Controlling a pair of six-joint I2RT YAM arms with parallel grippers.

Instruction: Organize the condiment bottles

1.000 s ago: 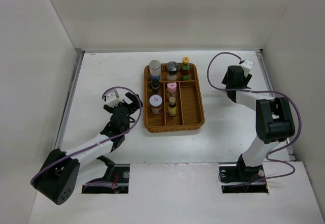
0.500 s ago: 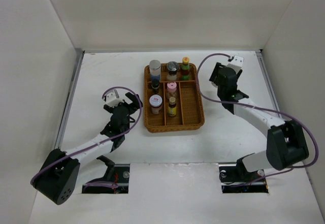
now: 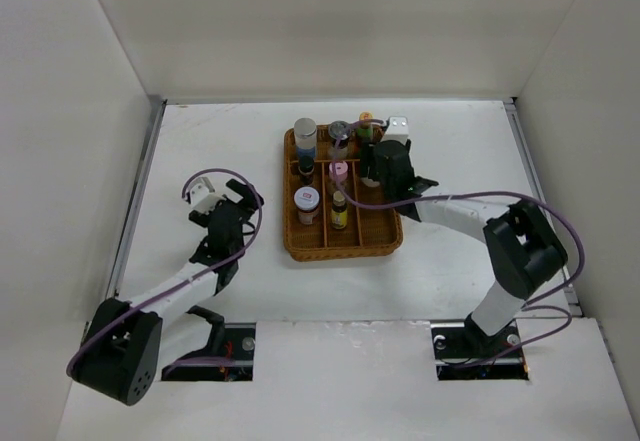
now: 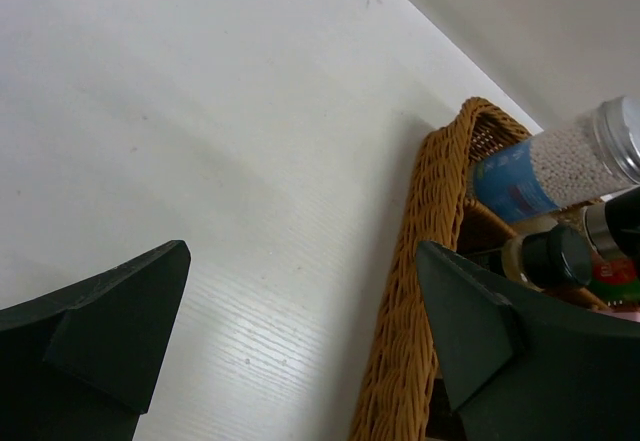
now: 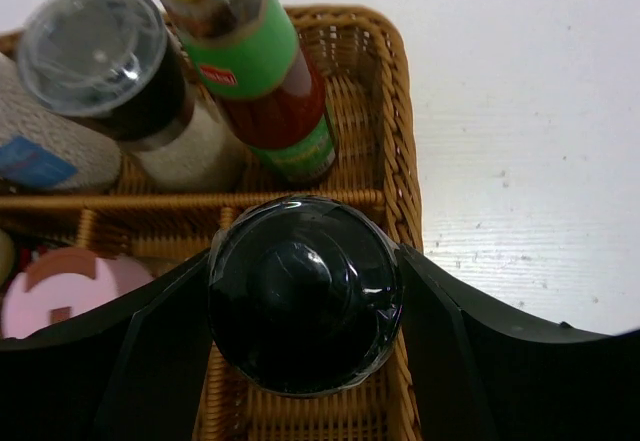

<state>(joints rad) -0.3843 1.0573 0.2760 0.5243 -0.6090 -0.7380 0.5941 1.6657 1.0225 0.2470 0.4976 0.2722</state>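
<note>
Fingers (image 5: 140,371) of the right gripper (image 5: 305,261) clasp the black-capped bottle (image 5: 300,306) over the woven tray (image 5: 395,141), near its red-green bottle (image 5: 265,71) — its body hidden under the cap, standing or lifted unclear — while the left gripper (image 4: 300,281) gapes wide beside the tray's left rim, other bottles (image 4: 555,161) half cut off there

The black-capped bottle (image 5: 303,291) shows only its cap in the right wrist view, its body hidden beneath. From above, the right tool (image 3: 380,171) covers it. The red-green bottle (image 5: 265,71) loses its yellow top at the upper edge. The tray (image 4: 425,291) runs off the left wrist view's lower edge.
</note>
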